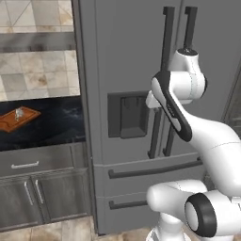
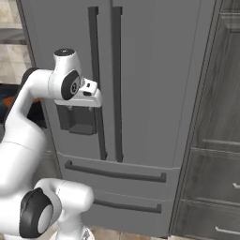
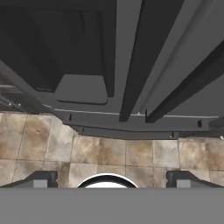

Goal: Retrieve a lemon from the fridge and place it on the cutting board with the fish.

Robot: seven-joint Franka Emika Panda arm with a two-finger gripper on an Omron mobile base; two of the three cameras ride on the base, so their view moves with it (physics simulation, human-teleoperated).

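The gripper (image 3: 109, 178), fingers spread wide and holding nothing, hangs just before the closed fridge (image 1: 122, 56), near its dispenser panel (image 1: 128, 114) and left door handle (image 2: 95, 70). Farther left, on the dark counter's (image 1: 56, 124) left edge, the fish (image 1: 19, 113) lies on the cutting board (image 1: 14, 120).

Kitchen, fridge (image 1: 136, 70), tiled backsplash (image 1: 40, 70), cabinets (image 1: 42, 193)

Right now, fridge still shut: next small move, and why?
Probably ease the end effector forward onto the nearer door handle. The fridge has both doors closed, the fingers are spread with nothing between them, and the hand sits just short of the handles.
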